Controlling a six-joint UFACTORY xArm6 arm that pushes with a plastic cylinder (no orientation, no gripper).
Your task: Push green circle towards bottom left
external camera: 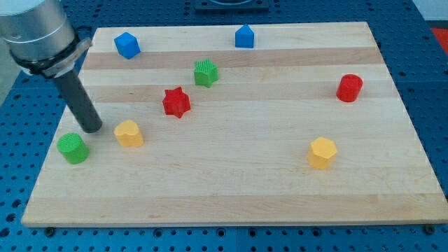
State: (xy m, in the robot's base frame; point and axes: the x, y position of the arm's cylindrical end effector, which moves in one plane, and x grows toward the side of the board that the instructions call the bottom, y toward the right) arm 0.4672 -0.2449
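The green circle (73,148) is a short green cylinder near the left edge of the wooden board (231,189), low in the view. My tip (92,129) rests on the board just above and to the right of the green circle, very close to it, possibly touching. A yellow block (129,133) sits just right of the tip.
A red star (176,102) and a green star (206,73) lie mid-board. A blue cube (127,45) and a blue block (244,36) sit along the top. A red cylinder (348,88) and a yellow hexagon (322,152) are on the right.
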